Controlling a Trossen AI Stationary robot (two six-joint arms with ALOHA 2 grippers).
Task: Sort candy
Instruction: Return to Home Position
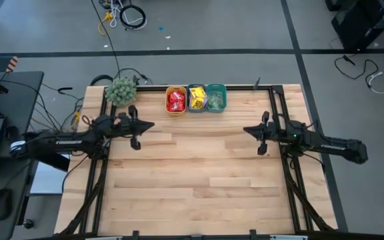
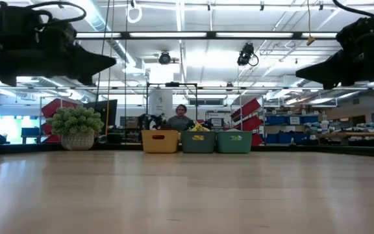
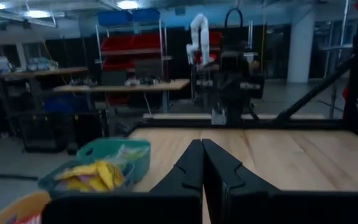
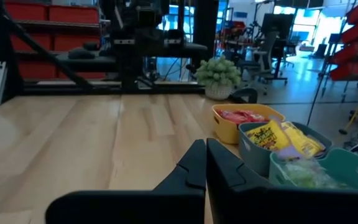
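Candy (image 1: 196, 99) binned; left hand (image 1: 150, 125), right hand (image 1: 247, 130) empty.

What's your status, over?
Left gripper shut, empty, table's left; right gripper likewise, table's right. Red candy in orange bin, yellow candy in blue bin, green candy in teal bin. Nothing in the way.

Matte black left arm (image 1: 65, 141) with white lettering, matching right arm (image 1: 325, 142), angular black fingers (image 3: 188, 169)
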